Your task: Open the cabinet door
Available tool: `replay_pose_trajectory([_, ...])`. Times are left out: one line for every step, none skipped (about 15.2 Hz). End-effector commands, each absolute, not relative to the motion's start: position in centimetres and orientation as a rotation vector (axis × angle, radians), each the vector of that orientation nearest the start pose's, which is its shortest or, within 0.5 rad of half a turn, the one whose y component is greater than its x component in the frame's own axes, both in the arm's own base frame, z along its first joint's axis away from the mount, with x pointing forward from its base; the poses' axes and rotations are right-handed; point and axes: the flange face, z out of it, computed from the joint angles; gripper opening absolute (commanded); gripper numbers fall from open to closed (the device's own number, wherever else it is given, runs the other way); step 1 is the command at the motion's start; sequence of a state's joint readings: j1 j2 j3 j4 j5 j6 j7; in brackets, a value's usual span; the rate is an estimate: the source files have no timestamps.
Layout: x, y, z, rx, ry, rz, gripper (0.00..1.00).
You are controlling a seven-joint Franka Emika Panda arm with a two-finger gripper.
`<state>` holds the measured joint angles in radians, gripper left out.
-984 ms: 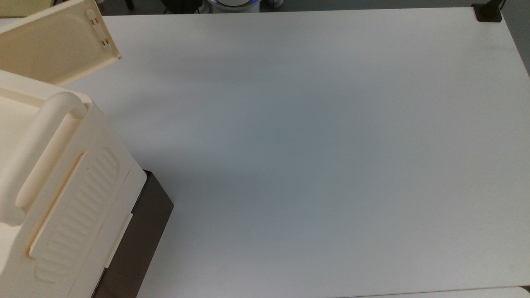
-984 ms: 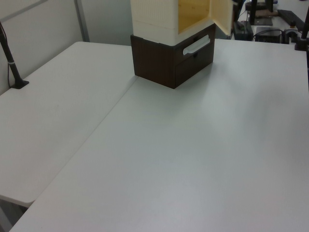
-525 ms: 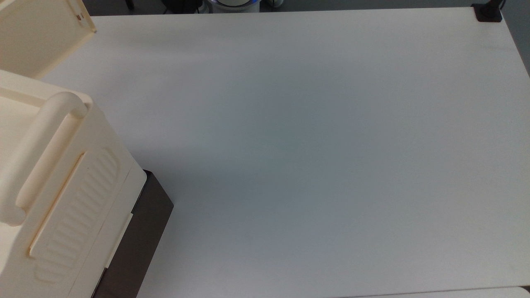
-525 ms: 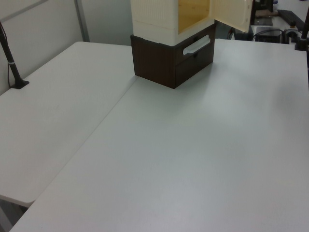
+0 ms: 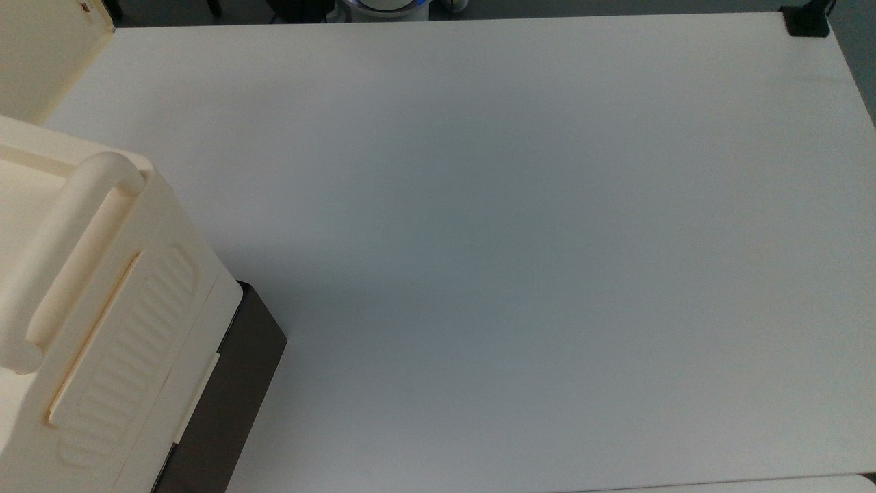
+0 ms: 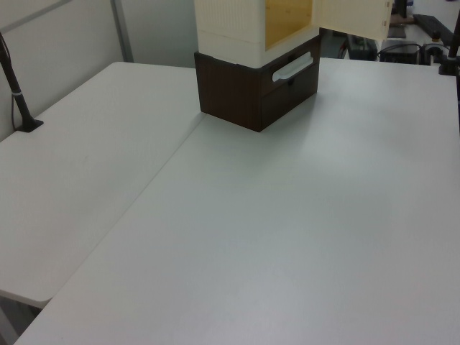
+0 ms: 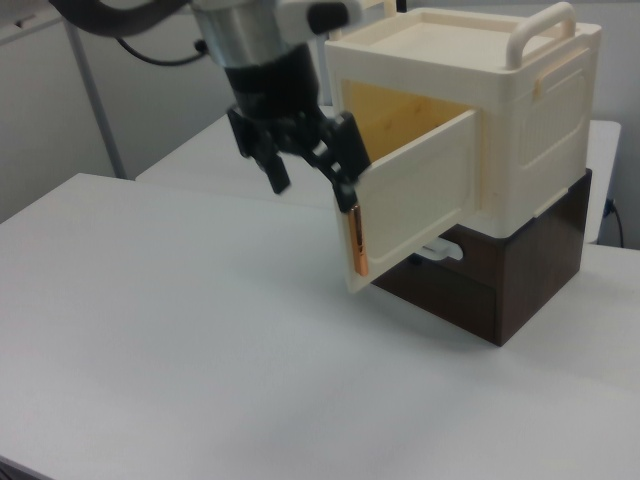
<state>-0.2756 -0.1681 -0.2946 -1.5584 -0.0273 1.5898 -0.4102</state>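
The cream cabinet [image 7: 530, 110] stands on a dark brown base [image 7: 520, 270] on the white table. Its plain cream door [image 7: 420, 195] is swung out, hinged at the right view's right, showing a yellow wooden inside [image 7: 400, 115]. My gripper [image 7: 312, 195] hangs at the door's free edge, open, with one finger [image 7: 343, 175] touching the door's upper free corner. A copper strip [image 7: 356, 245] runs down that edge. The top view has the door [image 5: 41, 55] in its upper left corner. It juts to the left view's right [image 6: 356, 18].
A thick bar handle [image 5: 61, 239] lies across the cabinet's top. The base drawer has a white handle [image 6: 292, 67]. A black post [image 6: 18, 100] stands at the left view's left edge. A black clamp [image 5: 807, 20] sits at the table's corner. The white table [image 5: 513, 274] is broad.
The door has swung further open: it slid toward the top view's upper left corner and toward the left view's right.
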Motion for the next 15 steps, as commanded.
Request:
replay_pose_trajectory([43.9, -22.5, 72.8, -3.116, 0.175, -0.341, 1.0])
replay_pose_trajectory([45.1, -19.8, 72.9, -3.091, 0.194, -0.346, 1.0])
replay_pose_trajectory([46.2, -16.9, 72.9, -3.084, 0.2, -0.341, 1.0])
replay_pose_trajectory([47.3, -14.4, 72.7, -3.082, 0.202, -0.327, 1.0])
replay_pose_trajectory([48.3, -11.8, 72.3, -3.079, 0.202, -0.309, 1.0])
replay_pose_trajectory([49.5, -9.4, 71.3, -3.076, 0.205, -0.275, 1.0])
replay_pose_trajectory([50.7, -7.1, 70.3, -3.077, 0.204, -0.24, 1.0])
replay_pose_trajectory([51.8, -5.0, 69.2, -3.076, 0.193, -0.213, 1.0])
replay_pose_trajectory([52.7, -3.3, 68.1, -3.077, 0.159, -0.184, 1.0])
replay_pose_trajectory([53.4, -2.4, 67.2, -3.074, 0.132, -0.165, 1.0])
replay_pose_trajectory([54.3, -1.5, 66.3, -3.058, 0.095, -0.171, 1.0])
replay_pose_trajectory([54.9, -1.1, 65.8, -3.057, 0.078, -0.18, 1.0])
replay_pose_trajectory([55.3, -0.5, 65.4, -3.056, 0.063, -0.177, 1.0])
replay_pose_trajectory([55.7, -0.5, 64.7, -3.065, 0.052, -0.161, 1.0])
replay_pose_trajectory([55.7, -0.2, 64.6, -3.067, 0.043, -0.156, 1.0])
